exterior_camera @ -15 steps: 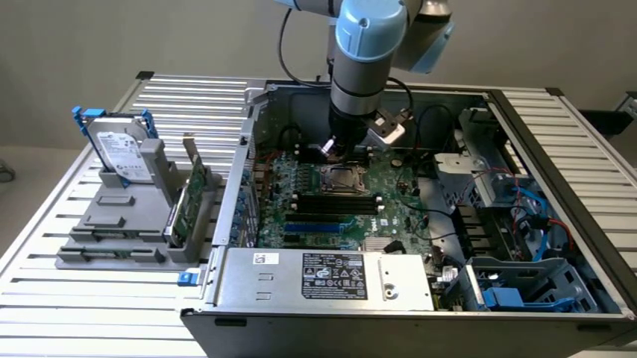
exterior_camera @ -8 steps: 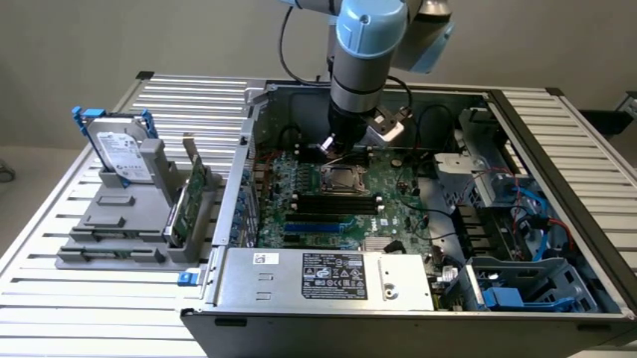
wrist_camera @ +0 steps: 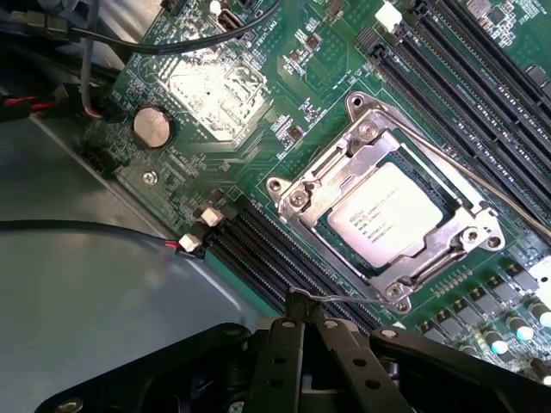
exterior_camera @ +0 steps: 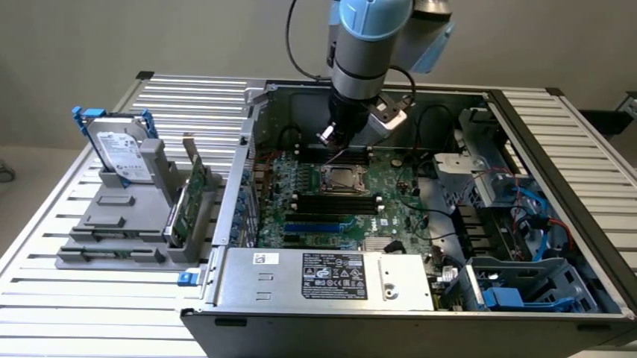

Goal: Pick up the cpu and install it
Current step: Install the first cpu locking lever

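The cpu (wrist_camera: 389, 212), a silver-grey square with printed text, lies flat in the motherboard socket under a closed metal retention frame (wrist_camera: 344, 163). In the exterior view the cpu (exterior_camera: 345, 179) sits mid-board inside the open computer case. My gripper (exterior_camera: 335, 137) hangs just above the board on the far side of the socket. In the wrist view its black fingers (wrist_camera: 303, 344) are shut together, with their tips at the end of the thin wire socket lever (wrist_camera: 344, 298). Whether the lever is pinched between them I cannot tell.
On the exterior view's left, a grey fixture (exterior_camera: 119, 224) holds a hard drive with blue brackets (exterior_camera: 119, 153) and an upright green card (exterior_camera: 189, 198). The power supply (exterior_camera: 329, 276) spans the case front. Black memory slots (wrist_camera: 267, 249), a coin battery (wrist_camera: 152, 126) and cables (wrist_camera: 103, 225) surround the socket.
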Robot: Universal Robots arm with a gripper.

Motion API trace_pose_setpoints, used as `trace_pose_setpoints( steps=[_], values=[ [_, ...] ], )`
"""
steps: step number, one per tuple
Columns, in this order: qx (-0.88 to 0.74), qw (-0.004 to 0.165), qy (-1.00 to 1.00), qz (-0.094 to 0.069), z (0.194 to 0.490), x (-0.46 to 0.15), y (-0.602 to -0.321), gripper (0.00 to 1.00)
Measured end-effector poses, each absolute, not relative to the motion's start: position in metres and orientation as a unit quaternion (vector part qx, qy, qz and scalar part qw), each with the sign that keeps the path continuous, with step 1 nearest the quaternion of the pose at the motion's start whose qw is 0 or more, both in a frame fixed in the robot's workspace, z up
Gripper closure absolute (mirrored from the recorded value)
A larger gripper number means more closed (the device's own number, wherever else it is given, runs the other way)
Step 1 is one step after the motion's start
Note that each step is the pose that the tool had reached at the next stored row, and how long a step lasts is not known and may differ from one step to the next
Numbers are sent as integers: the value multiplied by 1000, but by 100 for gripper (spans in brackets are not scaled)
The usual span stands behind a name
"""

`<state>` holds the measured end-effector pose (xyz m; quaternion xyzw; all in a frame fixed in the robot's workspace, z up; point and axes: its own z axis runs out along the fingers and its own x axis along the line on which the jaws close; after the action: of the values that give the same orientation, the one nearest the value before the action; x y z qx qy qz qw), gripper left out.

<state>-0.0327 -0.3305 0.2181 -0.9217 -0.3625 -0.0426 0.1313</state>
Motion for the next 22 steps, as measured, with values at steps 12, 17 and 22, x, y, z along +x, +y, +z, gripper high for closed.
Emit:
trace_pose_setpoints(
  steps=[12, 17, 22],
  values=[
    [-922, 136, -361, -30, 222, -49, -327, 89],
    [-922, 136, -361, -30, 221, -49, -335, 89],
    [-922, 136, -361, -30, 221, -49, -341, 89]
  ],
)
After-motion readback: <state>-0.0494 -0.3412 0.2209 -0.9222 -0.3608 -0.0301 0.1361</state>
